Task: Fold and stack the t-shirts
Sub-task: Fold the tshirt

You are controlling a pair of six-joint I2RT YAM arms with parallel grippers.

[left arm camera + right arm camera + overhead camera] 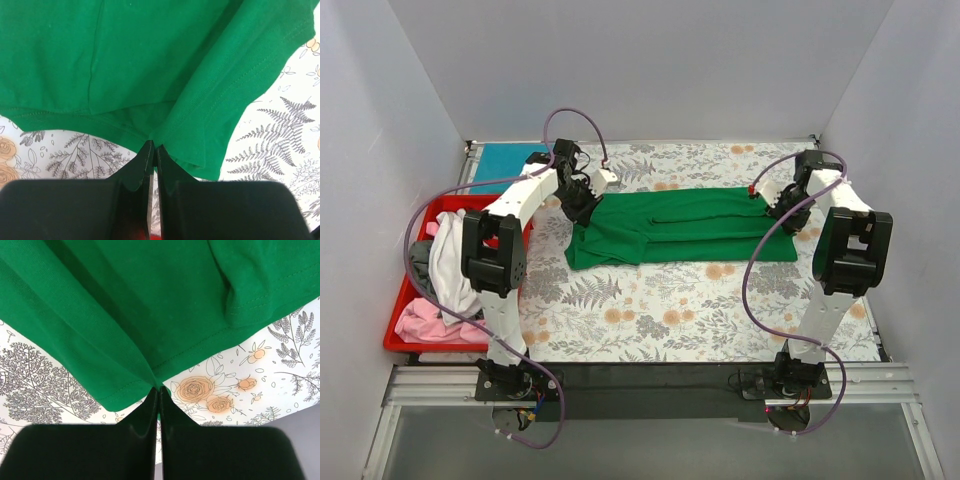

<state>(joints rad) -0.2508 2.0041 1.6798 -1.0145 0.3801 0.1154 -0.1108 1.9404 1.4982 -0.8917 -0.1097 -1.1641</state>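
Note:
A bright green t-shirt (680, 228) lies stretched across the middle of the floral table cloth, partly folded lengthwise. My left gripper (578, 203) is shut on its left end; in the left wrist view the black fingertips (146, 150) pinch the green hem (165, 132). My right gripper (782, 205) is shut on the shirt's right end; in the right wrist view the fingertips (153, 394) pinch a green edge (150, 375). A teal-blue shirt (508, 158) lies at the far left corner. White (448, 255), pink (425, 320) and dark grey (418, 258) shirts sit in the red tray.
The red plastic tray (398, 318) stands at the left edge beside the left arm. The grey floral table cloth (670, 310) covers the table. White walls enclose the back and both sides. Purple cables loop over both arms.

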